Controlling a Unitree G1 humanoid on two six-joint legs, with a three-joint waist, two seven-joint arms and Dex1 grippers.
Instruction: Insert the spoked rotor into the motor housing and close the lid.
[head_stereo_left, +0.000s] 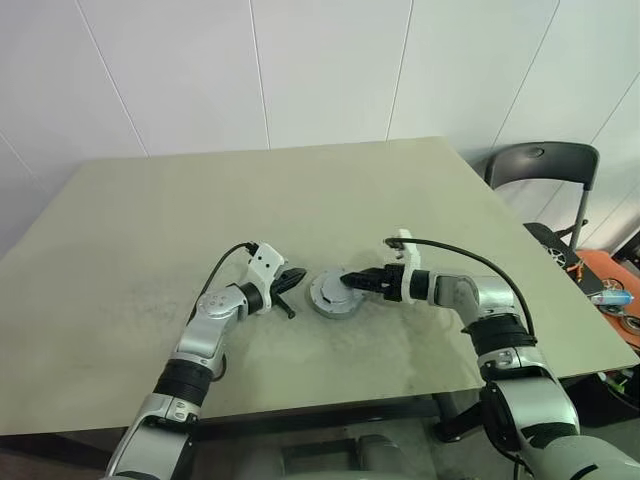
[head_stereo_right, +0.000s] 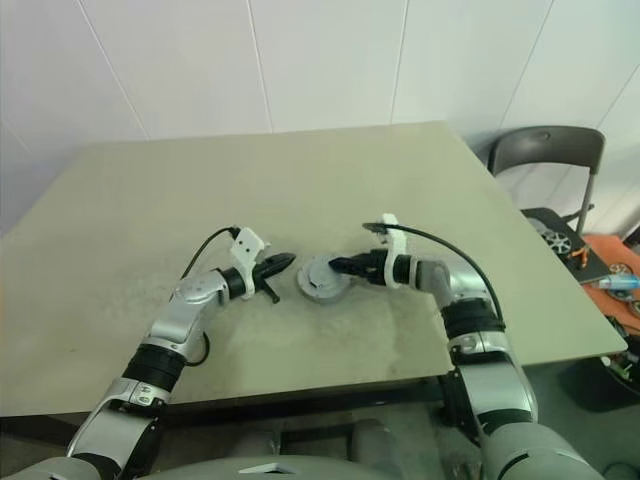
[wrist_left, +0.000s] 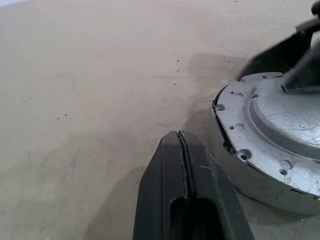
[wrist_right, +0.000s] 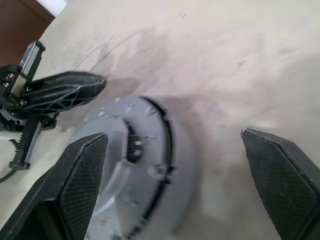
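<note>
counter (head_stereo_left: 250, 200): big beige top, carries everything; it stretches well beyond both pincers
chair (head_stereo_left: 545, 165): dark one off past the counter's far right corner, well away from the right pincer
motor housing (head_stereo_left: 333, 296): sits flat on the counter right between the two pincers, just off the left pincer's tips; grey-silver shell from outside, so I can't see coils or the spoked rotor inside
lid (wrist_left: 285, 125): grey disc with small holes round the rim, already on top of the housing, looks a touch crooked with a dark gap along one edge
right pincer (head_stereo_left: 352, 282): jaws spread wide, nothing held, tips hanging over the lid's right side
left pincer (head_stereo_left: 290, 285): fingers pressed together, empty, tips just beside the housing's left wall, not touching as far as I can tell
step: I'd guess closing the lid
next move: probably press the lid down evenly till that gap goes, bracing the housing so it doesn't slide
</note>
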